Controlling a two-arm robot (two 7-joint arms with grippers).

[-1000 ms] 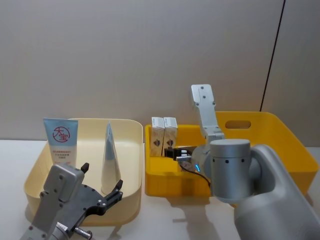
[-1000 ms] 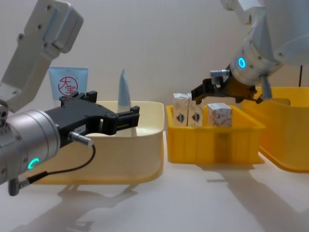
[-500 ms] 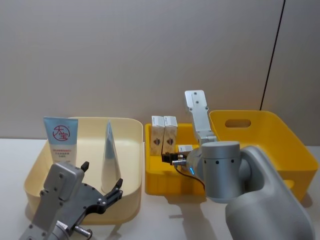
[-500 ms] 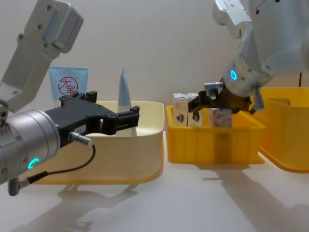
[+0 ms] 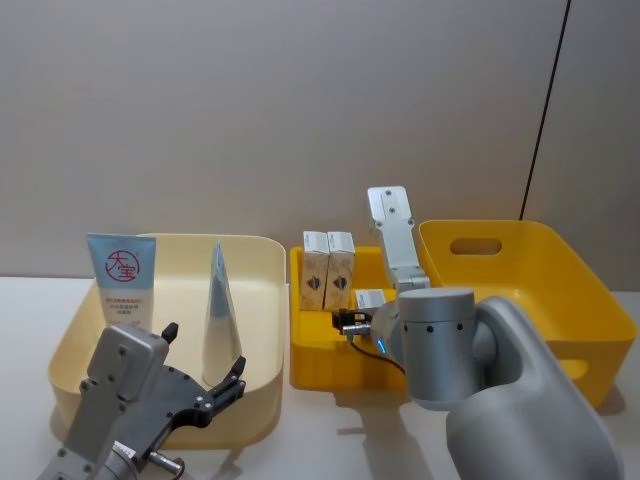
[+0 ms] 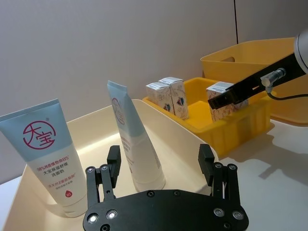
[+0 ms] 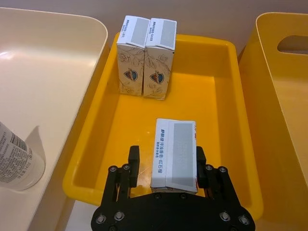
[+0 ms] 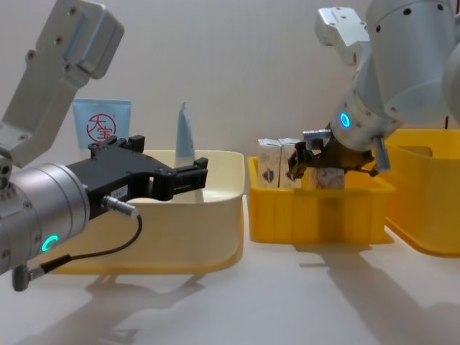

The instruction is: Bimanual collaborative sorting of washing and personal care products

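Closest to me, the left claw (image 6: 160,153) is hovering at the near side of the cream bin (image 8: 215,208). Its fingers are spreading wide and gripping nothing. Just beyond it, inside that bin, two tubes are standing with their flat blue ends up. The tube with the red ring mark (image 6: 45,154) is sitting toward the bin's left side and showing me its broad face. The second tube (image 6: 137,144) is standing to its right, turned edge-on to the head camera and lining up roughly between the left claw's fingers.

To the right of the cream bin, the small yellow bin (image 7: 216,96) is sitting on the table (image 8: 287,302), with the two bins almost touching. The right claw (image 7: 167,153) is reaching down into this bin from the near side. Its fingers are straddling a carton (image 7: 175,149) that is standing upright in the near half. I am seeing one finger right against the carton and a strip of yellow between the carton and the other finger, so I am reading the claw as loose around it, not clamping.

Farther back in the same bin, a pair of cartons (image 7: 134,62) is standing side by side, touching, in the far left corner with their shield marks facing me.

The big yellow bin (image 5: 560,270) is sitting to the right, and a plain wall (image 5: 300,100) is running behind everything.
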